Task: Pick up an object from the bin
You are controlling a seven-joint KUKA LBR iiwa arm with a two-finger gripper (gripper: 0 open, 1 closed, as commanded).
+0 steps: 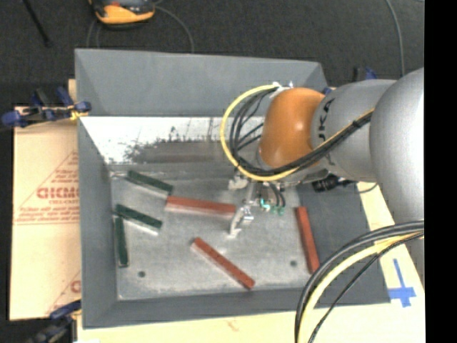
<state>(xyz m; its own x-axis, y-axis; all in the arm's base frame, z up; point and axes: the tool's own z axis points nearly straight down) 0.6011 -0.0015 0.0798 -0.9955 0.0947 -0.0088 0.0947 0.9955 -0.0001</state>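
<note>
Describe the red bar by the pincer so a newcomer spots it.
In the bin, look mid-floor, just left of the pincer. The red bar there lies almost level, its right end by the pincer. The lower bar slants; the right bar hugs the wall.

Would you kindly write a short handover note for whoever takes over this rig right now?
Gripper: low in the bin, at the right end of the middle red bar; a grasp cannot be confirmed.
Other things: lower red bar on the floor, right red bar by the right wall, and at the left the upper green bar, middle green bar and upright green bar.
Done: nothing lifted out.
Left: grasp one bar and lift it clear.
</note>
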